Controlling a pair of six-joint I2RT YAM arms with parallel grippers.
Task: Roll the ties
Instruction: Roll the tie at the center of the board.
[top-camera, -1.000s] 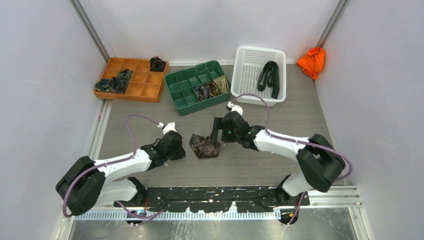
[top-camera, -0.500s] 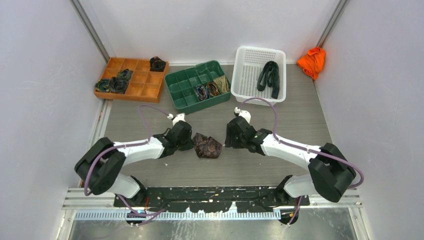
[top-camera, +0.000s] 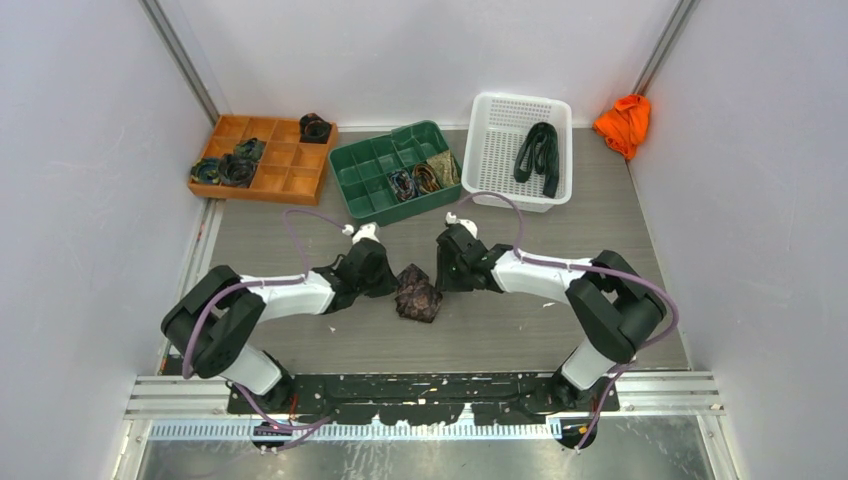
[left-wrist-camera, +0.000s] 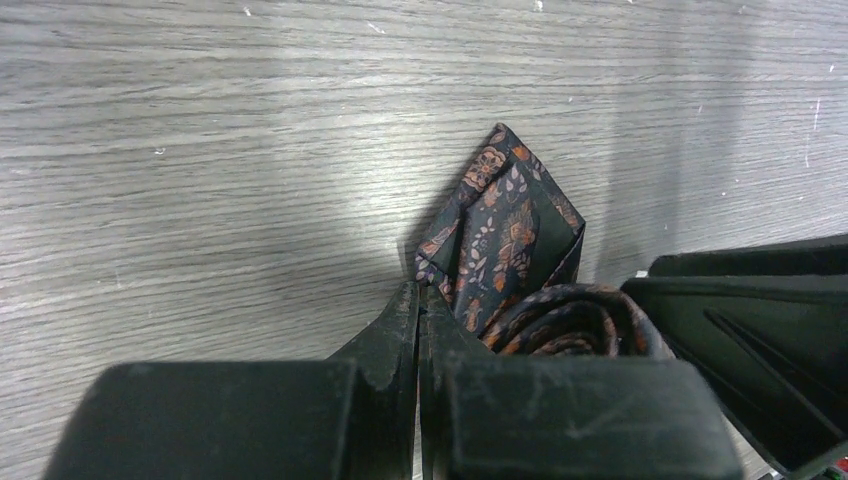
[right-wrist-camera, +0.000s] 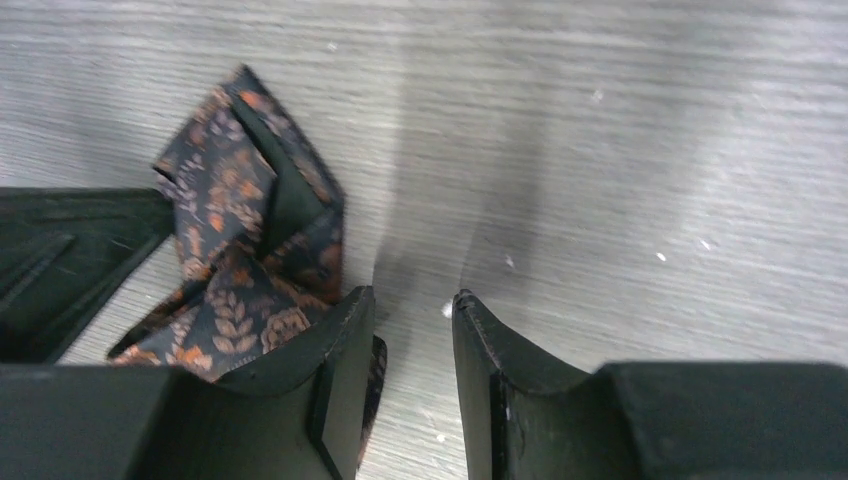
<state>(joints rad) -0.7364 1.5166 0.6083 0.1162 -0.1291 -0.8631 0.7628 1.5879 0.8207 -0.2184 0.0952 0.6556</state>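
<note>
A dark tie (top-camera: 417, 293) with an orange leaf pattern lies in a loose coil at the middle of the table. My left gripper (top-camera: 386, 281) is at its left side and my right gripper (top-camera: 441, 272) at its right. In the left wrist view the left gripper (left-wrist-camera: 420, 300) has its jaws pressed together, and the tie (left-wrist-camera: 500, 220) lies just past and to the right of the tips. In the right wrist view the right gripper (right-wrist-camera: 412, 305) has a narrow gap with bare table in it. There the tie (right-wrist-camera: 230, 200) lies outside, against its left finger.
An orange tray (top-camera: 290, 180) at the back left and a green tray (top-camera: 365, 180) beside it hold small rolled ties. A white basket (top-camera: 495, 150) at the back holds a long dark green tie (top-camera: 538, 155). An orange cloth lump (top-camera: 623, 123) lies in the far right corner.
Both grippers have closed in on the tie from either side and squeezed it into a narrower lump. The right jaws have narrowed from wide open.
</note>
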